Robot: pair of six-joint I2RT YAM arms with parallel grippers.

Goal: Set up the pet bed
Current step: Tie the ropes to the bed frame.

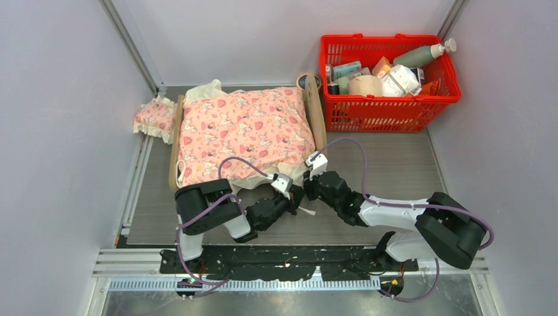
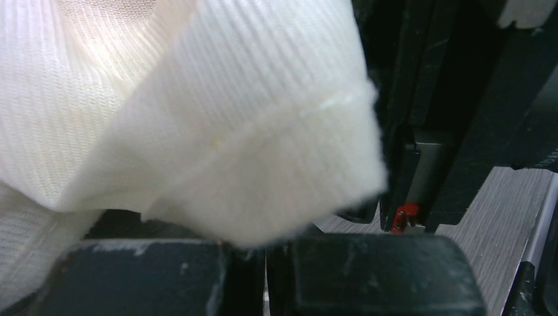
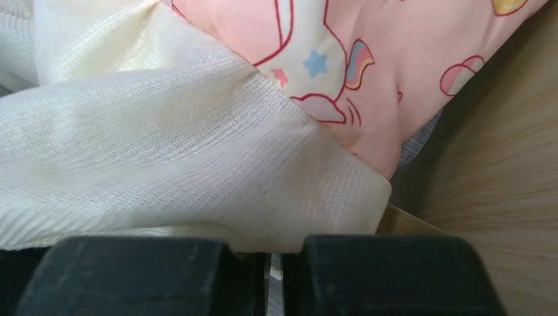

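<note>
The pet bed's plywood frame (image 1: 316, 112) stands at the back middle. The pink patterned blanket (image 1: 243, 128) covers it and hides the mattress. My left gripper (image 1: 291, 196) and right gripper (image 1: 309, 189) meet at the blanket's near right corner. In the left wrist view the left gripper (image 2: 266, 276) is shut on the blanket's cream frill (image 2: 263, 164). In the right wrist view the right gripper (image 3: 270, 276) is shut on the same frill (image 3: 197, 164), with the pink blanket (image 3: 368, 72) and the wooden frame (image 3: 500, 171) just beyond. The small pink frilled pillow (image 1: 155, 117) lies left of the bed.
A red basket (image 1: 388, 108) full of bottles and packets stands at the back right, close to the bed's right side. A tape roll (image 1: 308, 81) sits behind the bed. Grey walls enclose the table on the left, back and right.
</note>
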